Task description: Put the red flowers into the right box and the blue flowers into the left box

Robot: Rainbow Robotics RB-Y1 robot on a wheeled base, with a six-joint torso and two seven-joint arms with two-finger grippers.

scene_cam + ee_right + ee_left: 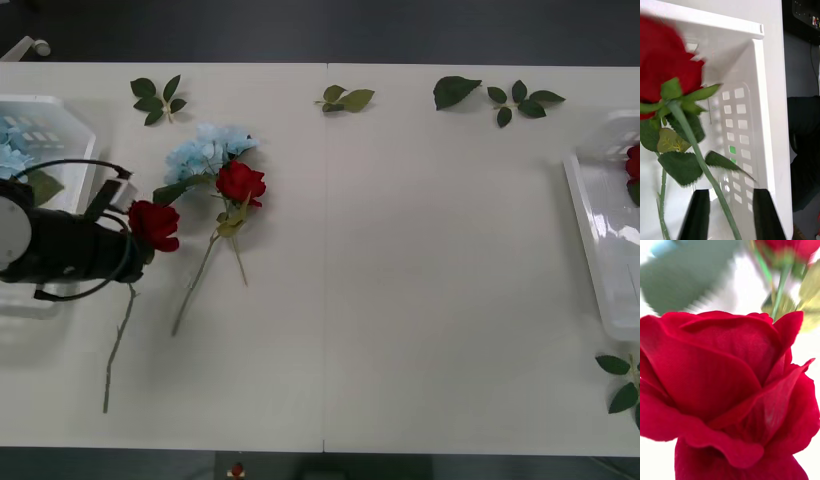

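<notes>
Front view, left arm: the black left arm (60, 245) reaches in from the 9 o'clock edge, its end right against a red rose (154, 224); whether the jaws are spread or closed on it I cannot tell, since arm and bloom hide them.
Front view, that rose: its thin stem trails toward 7 o'clock across the white bench (400, 300).
Front view, other flowers: a second red rose (241, 182) lies just toward 2 o'clock of the first, touching a pale-blue flower cluster (205, 150) at its 11 o'clock.
Front view, left box (65, 120): at the 9 o'clock edge, pale-blue petals inside.
Front view, right box (600, 240): at the 3 o'clock edge, a red bloom (633, 160) against its far inner wall.
Front view, loose leaf sprigs (158, 99): scattered along the 12 o'clock side and at the 4 o'clock corner.
Right wrist view, right gripper (731, 215): two black fingers (698, 215) stand apart, the green stem (696, 150) running between them; contact cannot be told.
Right wrist view, rose (666, 63): large red bloom with serrated green leaves, over the white slotted bin (760, 112).
Left wrist view, rose (726, 390): deep red layered petals very close to the camera; another red bloom (790, 249) and green stems beyond it.
</notes>
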